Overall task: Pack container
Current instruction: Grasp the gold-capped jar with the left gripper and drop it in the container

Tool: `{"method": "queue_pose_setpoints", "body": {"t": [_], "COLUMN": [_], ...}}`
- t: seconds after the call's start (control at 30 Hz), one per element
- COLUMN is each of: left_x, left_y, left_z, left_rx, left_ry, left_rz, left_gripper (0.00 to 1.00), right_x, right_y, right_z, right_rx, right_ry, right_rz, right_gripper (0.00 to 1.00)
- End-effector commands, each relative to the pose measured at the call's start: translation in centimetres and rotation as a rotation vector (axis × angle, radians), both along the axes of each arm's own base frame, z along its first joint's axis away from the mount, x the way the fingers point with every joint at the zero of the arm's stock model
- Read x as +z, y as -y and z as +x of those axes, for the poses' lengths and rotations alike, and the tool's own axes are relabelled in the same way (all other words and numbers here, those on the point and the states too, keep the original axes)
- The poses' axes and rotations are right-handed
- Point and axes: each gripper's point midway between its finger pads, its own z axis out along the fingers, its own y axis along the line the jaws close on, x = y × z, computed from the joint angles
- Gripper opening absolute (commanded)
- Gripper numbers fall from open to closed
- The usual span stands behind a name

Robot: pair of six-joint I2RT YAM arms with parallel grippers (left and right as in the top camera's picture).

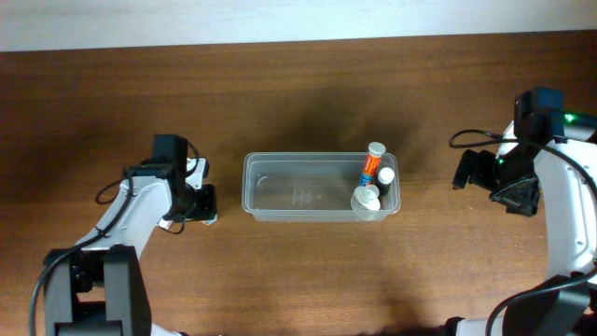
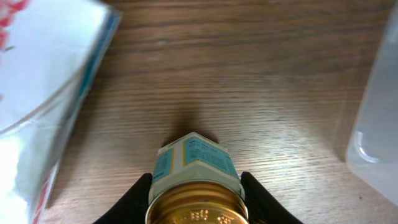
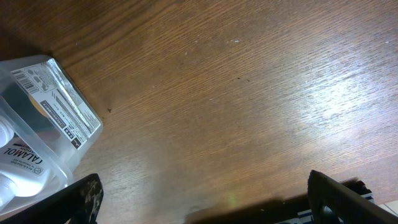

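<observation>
Gold-capped bottle (image 2: 193, 160) in left claw (image 2: 196, 188), right claw (image 3: 205, 198) spread

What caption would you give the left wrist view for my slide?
Left gripper shut on a gold-lidded jar, with the clear container at right.

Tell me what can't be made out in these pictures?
Left wrist: gold-lidded, blue-labelled jar is cut off by the bottom edge; its print is too small.
Left wrist: white, blue-edged object is blurred, cut by the left edge.
Overhead: left gripper hides what it holds.
Right wrist: clear plastic rectangular tub is cut by the left edge.
</observation>
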Motion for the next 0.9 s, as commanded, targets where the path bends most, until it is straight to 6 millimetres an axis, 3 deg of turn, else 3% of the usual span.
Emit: {"method": "queue_pose_setpoints", "body": {"t": [0.0,0.17,0.27,0.47,0.53,0.6,0.7,0.87], "left_x": [0.2,1.5,4.3,14.6,18.2,20.4,21.2,19.2], "left_y": [1.0,1.3,1.4,1.8,2.8,4.3,7.3,13.4], "left_z": [0.3,1.1,2.5,6.5,7.4,7.8,7.6,6.3], "left_rx": [-0.024,-0.039,-0.039,-0.046,-0.066,-0.1,-0.173,-0.325], "left_ry": [0.004,0.042,0.111,0.388,0.488,0.549,0.58,0.533], "left_rz": [-0.008,0.005,0.002,0.02,0.007,-0.007,-0.033,-0.068], "left_gripper": [0.28,0.2,0.18,0.18,0.18,0.18,0.17,0.18], "right_x": [-0.2,-0.2,-0.2,-0.2,-0.2,-0.2,-0.2,-0.2], "right_y": [-0.1,-0.1,-0.1,-0.1,-0.1,-0.1,-0.1,-0.1], "right_z": [0.0,0.0,0.0,0.0,0.0,0.0,0.0,0.0], "right_rx": [0.007,0.007,0.015,0.023,0.023,0.023,0.023,0.023], "right_ry": [0.0,0.0,0.001,0.001,0.001,0.001,0.001,0.001], "right_rz": [0.013,0.013,0.013,0.013,0.013,0.013,0.013,0.013], "right_gripper": [0.97,0.97,0.97,0.97,0.97,0.97,0.97,0.97]}}
